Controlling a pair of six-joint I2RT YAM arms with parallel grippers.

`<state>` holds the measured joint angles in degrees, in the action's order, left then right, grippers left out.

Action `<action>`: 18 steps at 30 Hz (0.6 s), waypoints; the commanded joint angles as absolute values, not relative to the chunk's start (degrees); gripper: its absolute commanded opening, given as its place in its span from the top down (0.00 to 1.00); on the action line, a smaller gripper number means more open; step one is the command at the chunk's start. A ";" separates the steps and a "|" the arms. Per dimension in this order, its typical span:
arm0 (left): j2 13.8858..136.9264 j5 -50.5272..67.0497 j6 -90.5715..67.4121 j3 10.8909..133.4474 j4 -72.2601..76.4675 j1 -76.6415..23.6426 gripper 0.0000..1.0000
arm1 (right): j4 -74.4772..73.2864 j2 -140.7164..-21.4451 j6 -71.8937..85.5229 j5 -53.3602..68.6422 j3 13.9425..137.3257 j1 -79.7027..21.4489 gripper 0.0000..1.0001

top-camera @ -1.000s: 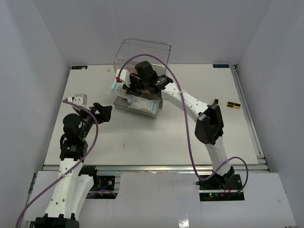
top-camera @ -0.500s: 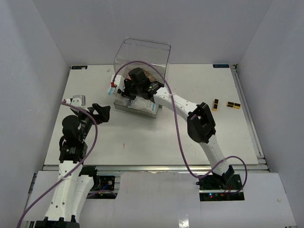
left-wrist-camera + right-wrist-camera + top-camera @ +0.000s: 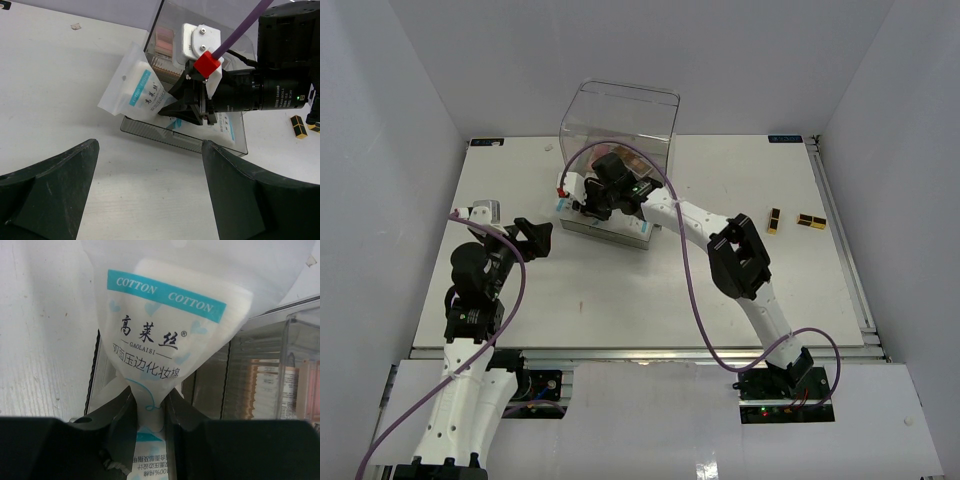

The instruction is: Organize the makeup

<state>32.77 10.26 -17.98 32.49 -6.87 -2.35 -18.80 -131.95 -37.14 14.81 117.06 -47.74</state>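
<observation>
My right gripper is shut on the lower end of a white-and-blue cotton packet, pinched between its fingers. It holds the packet over the left end of the pulled-out dark drawer. The packet sticks out left of the drawer in the left wrist view. A second white-and-blue packet lies in the drawer, under the gripper. Pink and brown palettes stand inside the clear box. Two small brown-and-yellow palettes lie on the table at the right. My left gripper is open and empty, left of the drawer.
The big clear box stands at the back centre, its drawer out toward me. My right arm stretches across the middle of the table. White walls close in the left, right and back sides.
My right arm has brought the packet down over the drawer's left end. My left arm has hardly moved.
</observation>
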 commanded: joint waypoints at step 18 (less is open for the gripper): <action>32.61 10.81 -17.49 33.05 -6.59 -2.11 0.05 | -29.44 -125.16 -37.94 18.27 115.65 -44.40 0.26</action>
